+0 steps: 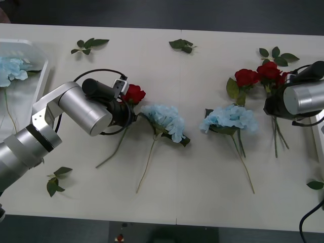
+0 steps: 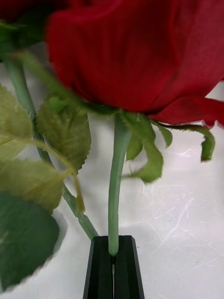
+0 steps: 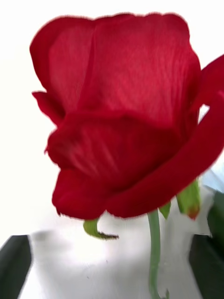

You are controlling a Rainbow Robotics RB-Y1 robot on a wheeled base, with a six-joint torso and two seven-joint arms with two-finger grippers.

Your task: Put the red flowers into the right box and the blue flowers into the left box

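Observation:
A red flower (image 1: 134, 93) lies left of centre, and its head (image 3: 121, 117) looms just past my left gripper (image 3: 112, 266). That gripper is open, one black finger (image 3: 16, 261) on each side of the thin stem (image 3: 154, 252). At the right, three more red flowers (image 1: 268, 70) (image 1: 247, 77) lie together. My right gripper (image 2: 113, 261) is shut on the green stem (image 2: 115, 187) of one, just below its head (image 2: 135, 51). Two blue flowers (image 1: 164, 119) (image 1: 230, 116) lie mid-table. The left box (image 1: 38, 58) holds a blue flower (image 1: 11, 68). A sliver of the right box (image 1: 320, 132) shows at the right edge.
Loose green leaf sprigs lie at the back (image 1: 88, 44) (image 1: 182, 45) (image 1: 277, 54), near the front left (image 1: 55, 179) and at the right edge (image 1: 315, 185). A second stem with leaves (image 2: 28, 154) runs beside the gripped one. The table's front edge is near.

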